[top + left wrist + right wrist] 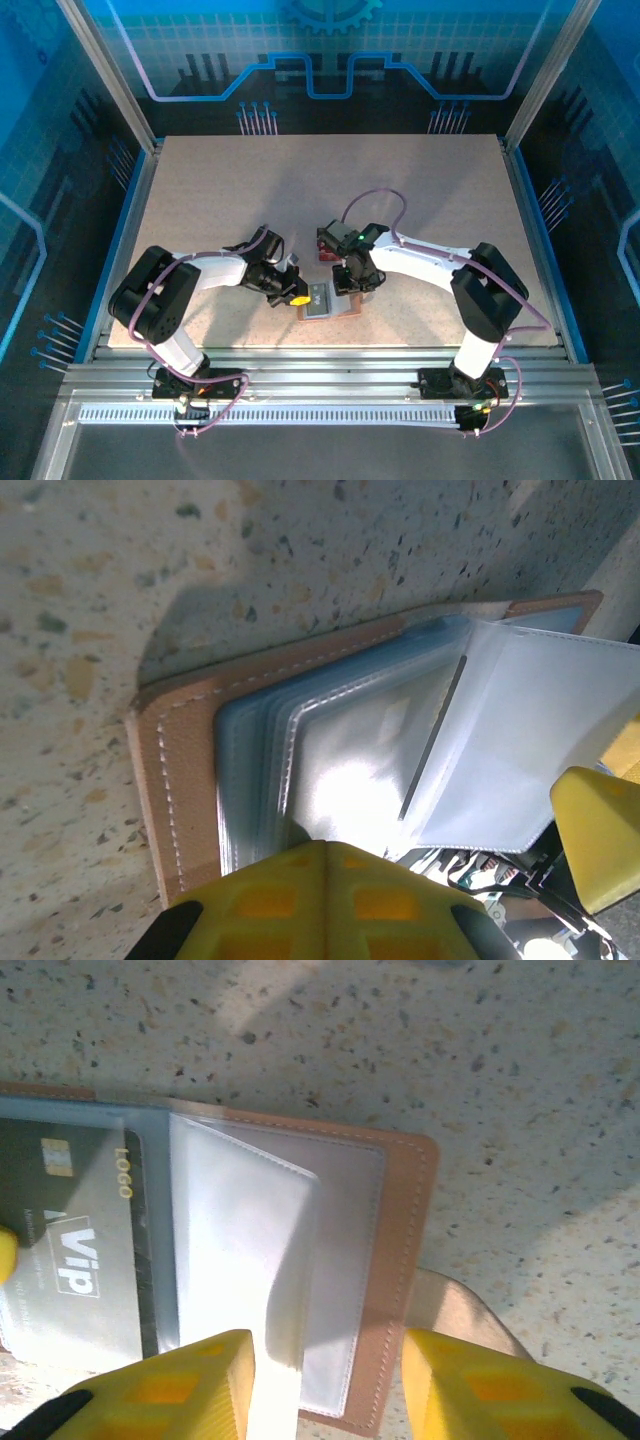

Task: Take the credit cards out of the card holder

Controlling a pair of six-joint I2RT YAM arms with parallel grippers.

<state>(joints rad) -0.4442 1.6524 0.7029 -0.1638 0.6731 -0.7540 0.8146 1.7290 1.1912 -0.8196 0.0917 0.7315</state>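
Open card holder (328,302) lying flat on the speckled desk (220,190), low and centre in the overhead view, between the two hands. Left hand (295,292) is at its left edge. In the left wrist view its yellow fingers (320,900) stand apart at medium width over the fanned clear sleeves (350,760), and a grip cannot be confirmed. Right hand (325,1390) is set moderately wide, its fingers straddling the holder's brown right border and a raised sleeve leaf. One credit card (80,1240), marked "VIP" and "LOGO", sits inside a sleeve at the left of that view.
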